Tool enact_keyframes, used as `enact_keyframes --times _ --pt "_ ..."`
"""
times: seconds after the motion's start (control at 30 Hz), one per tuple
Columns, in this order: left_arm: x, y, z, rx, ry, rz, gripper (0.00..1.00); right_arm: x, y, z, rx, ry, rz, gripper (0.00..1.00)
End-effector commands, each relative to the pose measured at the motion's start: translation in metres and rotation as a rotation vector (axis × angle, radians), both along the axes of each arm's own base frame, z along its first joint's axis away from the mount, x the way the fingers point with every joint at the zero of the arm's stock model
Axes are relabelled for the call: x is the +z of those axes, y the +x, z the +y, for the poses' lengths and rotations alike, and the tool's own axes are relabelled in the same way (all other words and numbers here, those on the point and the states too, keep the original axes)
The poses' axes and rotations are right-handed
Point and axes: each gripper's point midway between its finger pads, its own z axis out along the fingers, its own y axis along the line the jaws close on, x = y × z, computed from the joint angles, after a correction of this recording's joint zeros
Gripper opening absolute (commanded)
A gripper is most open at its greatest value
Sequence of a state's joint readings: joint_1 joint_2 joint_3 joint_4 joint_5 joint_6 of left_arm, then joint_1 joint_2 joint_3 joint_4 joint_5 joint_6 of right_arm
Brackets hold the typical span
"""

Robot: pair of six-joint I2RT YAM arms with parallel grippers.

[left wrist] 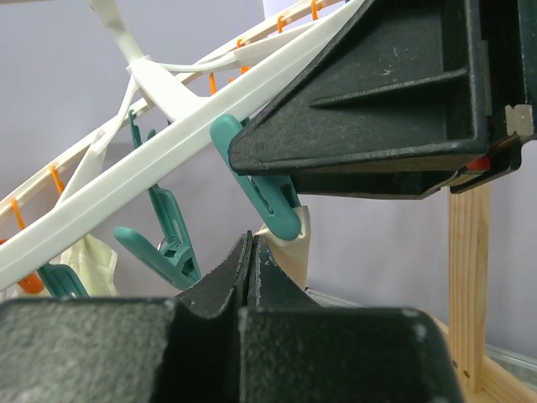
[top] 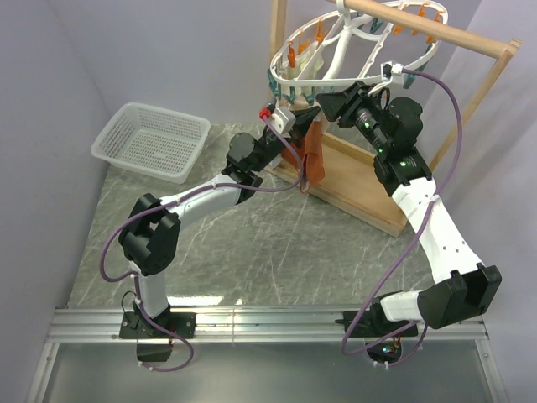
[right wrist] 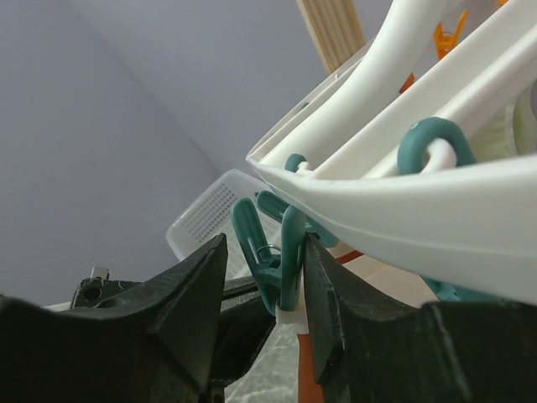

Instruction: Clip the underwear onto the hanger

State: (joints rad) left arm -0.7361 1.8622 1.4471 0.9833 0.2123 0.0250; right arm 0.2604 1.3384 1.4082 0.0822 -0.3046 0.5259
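The white oval hanger point(top: 352, 42) hangs from the wooden rod, ringed with teal and orange pins. The rust-orange underwear point(top: 313, 155) dangles below its near rim. My left gripper point(top: 299, 116) is shut on the cream waistband point(left wrist: 295, 248), its jaws point(left wrist: 250, 243) pressed together just under the rim point(left wrist: 168, 143). A teal pin point(left wrist: 270, 200) grips the waistband beside them. My right gripper point(top: 324, 101) is open, its jaws point(right wrist: 264, 239) either side of that teal pin point(right wrist: 285, 252). The pin is closed on the waistband point(right wrist: 289, 317) and touches the right finger. Orange fabric point(right wrist: 304, 374) hangs below.
A wooden frame point(top: 361, 180) with a rod point(top: 436, 29) carries the hanger; its post point(left wrist: 468, 277) stands close on the right. A white mesh basket point(top: 151, 138) sits at the back left. A cream cloth point(left wrist: 96, 260) is pinned elsewhere on the hanger.
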Motion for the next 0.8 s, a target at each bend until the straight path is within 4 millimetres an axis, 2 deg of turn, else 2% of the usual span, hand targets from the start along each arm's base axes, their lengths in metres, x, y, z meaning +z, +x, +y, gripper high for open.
enact_keyframes --times 0.0,0.23,0.37,0.4,0.43,0.5,0.53,0.6,0.63,0.67,0.7,0.77 --pt "0.040 -0.008 0.009 -0.002 -0.075 -0.089 0.00 -0.017 -0.005 0.027 0.124 0.003 0.084 0.49" --pt "0.039 -0.009 0.008 -0.005 -0.063 -0.084 0.00 -0.015 -0.006 0.026 0.117 0.003 0.077 0.61" --pt "0.028 -0.012 0.006 -0.024 -0.025 -0.065 0.01 -0.015 -0.008 0.024 0.112 -0.005 0.074 0.65" --pt "0.026 -0.014 0.006 -0.029 -0.019 -0.060 0.03 -0.014 -0.009 0.023 0.110 -0.009 0.067 0.66" --pt "0.022 -0.016 0.006 -0.036 -0.003 -0.047 0.10 -0.013 -0.010 0.022 0.108 -0.010 0.067 0.71" --pt "0.019 -0.021 0.007 -0.052 0.015 -0.037 0.13 -0.013 -0.012 0.022 0.107 -0.019 0.062 0.74" --pt "0.008 -0.022 0.005 -0.061 0.040 -0.010 0.21 -0.012 -0.014 0.019 0.104 -0.023 0.060 0.77" --pt "0.004 -0.030 0.004 -0.093 0.073 -0.004 0.29 -0.011 -0.016 0.019 0.102 -0.036 0.046 0.80" --pt "-0.004 -0.032 0.004 -0.104 0.089 0.011 0.37 -0.013 -0.020 0.017 0.102 -0.044 0.059 0.82" --pt "-0.011 -0.036 0.001 -0.124 0.115 0.032 0.40 -0.016 -0.020 0.015 0.096 -0.056 0.060 0.82" --pt "-0.010 -0.039 0.003 -0.132 0.121 0.036 0.43 -0.015 -0.021 0.014 0.092 -0.063 0.057 0.83" --pt "-0.024 -0.042 0.003 -0.147 0.156 0.083 0.53 -0.018 -0.025 0.010 0.085 -0.083 0.063 0.86"
